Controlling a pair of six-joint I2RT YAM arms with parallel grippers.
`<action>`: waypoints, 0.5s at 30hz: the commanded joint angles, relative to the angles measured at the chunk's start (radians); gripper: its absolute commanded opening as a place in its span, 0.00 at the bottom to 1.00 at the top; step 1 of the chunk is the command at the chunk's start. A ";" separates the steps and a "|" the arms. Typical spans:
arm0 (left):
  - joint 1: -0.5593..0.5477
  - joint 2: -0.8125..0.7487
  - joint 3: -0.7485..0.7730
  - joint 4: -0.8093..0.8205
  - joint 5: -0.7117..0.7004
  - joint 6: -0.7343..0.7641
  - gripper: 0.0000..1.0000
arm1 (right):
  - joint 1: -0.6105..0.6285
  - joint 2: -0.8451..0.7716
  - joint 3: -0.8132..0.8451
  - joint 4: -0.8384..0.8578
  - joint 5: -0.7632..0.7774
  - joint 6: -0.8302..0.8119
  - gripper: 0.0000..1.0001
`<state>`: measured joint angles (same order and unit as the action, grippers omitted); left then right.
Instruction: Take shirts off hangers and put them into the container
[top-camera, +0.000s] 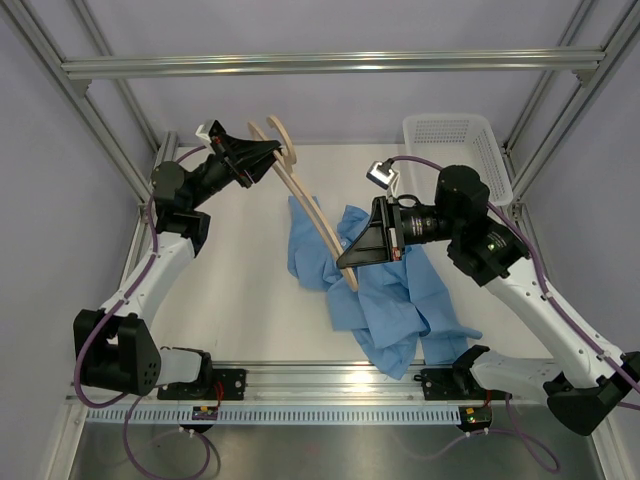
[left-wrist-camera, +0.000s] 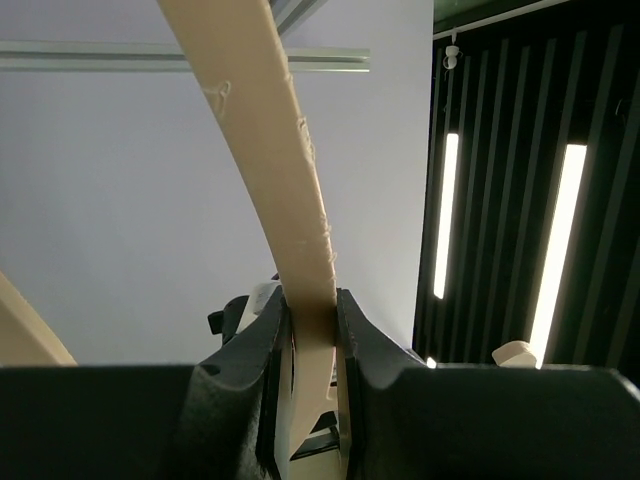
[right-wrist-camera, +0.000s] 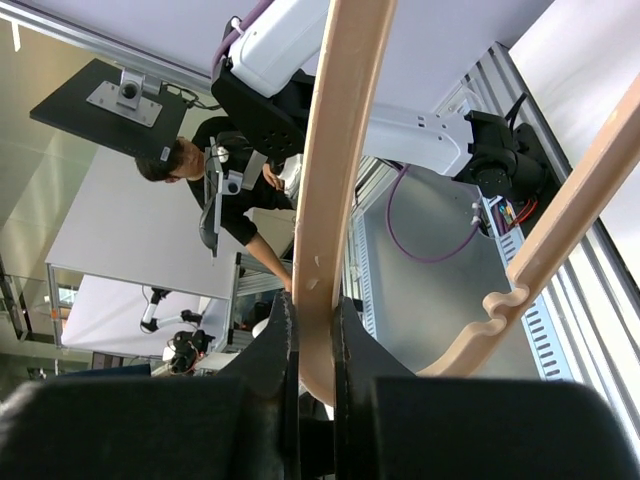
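Note:
The pale tan wooden hanger (top-camera: 311, 212) is held tilted between both arms above the table. My left gripper (top-camera: 277, 153) is shut on its upper end near the hook, and the bar (left-wrist-camera: 300, 240) is pinched between the black fingers (left-wrist-camera: 262, 340). My right gripper (top-camera: 347, 264) is shut on the lower end, where the wood (right-wrist-camera: 335, 180) runs up between its fingers (right-wrist-camera: 272, 345). The light blue shirt (top-camera: 385, 295) lies crumpled on the table under and beside the hanger. The white perforated container (top-camera: 455, 145) stands at the back right, behind the right arm.
Aluminium frame rails (top-camera: 330, 65) cross overhead at the back, with uprights at both sides. A slotted rail (top-camera: 330, 380) runs along the near table edge between the arm bases. The right arm's body (top-camera: 470, 225) sits between the shirt and the basket.

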<state>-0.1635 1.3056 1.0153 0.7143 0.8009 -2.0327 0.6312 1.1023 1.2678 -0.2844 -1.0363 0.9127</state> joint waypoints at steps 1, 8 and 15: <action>0.004 0.001 0.008 0.100 -0.034 -0.070 0.05 | 0.025 -0.024 -0.004 0.059 0.005 0.064 0.00; 0.002 -0.043 -0.023 0.109 -0.068 -0.050 0.56 | 0.047 -0.025 0.002 0.054 0.038 0.074 0.00; 0.002 -0.088 0.025 -0.016 -0.055 0.058 0.91 | 0.048 -0.036 0.024 0.001 0.108 0.045 0.00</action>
<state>-0.1638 1.2705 0.9981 0.7250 0.7578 -2.0087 0.6682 1.0946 1.2610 -0.2771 -0.9691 0.9688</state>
